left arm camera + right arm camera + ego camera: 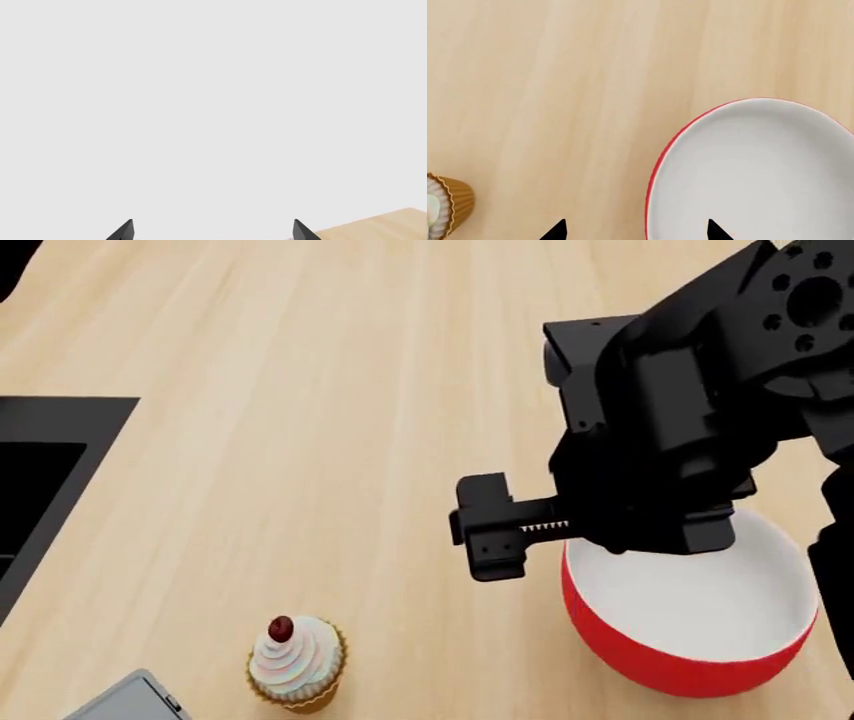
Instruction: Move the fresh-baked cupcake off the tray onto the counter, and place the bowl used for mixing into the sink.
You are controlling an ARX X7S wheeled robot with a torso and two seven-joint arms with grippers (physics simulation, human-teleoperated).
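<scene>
One glossy red bowl with a white inside [694, 615] sits on the pale wooden tabletop [320, 390] under your right hand [635, 231], whose open fingers straddle its rim (probably rigid and slick); pinch the wall there.

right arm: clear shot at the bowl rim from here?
Probably yes. The right gripper hangs over the left rim of the bowl, jaws open, one fingertip outside the rim and one over the white inside. Nothing lies between them; the cupcake stands apart on the counter.
</scene>
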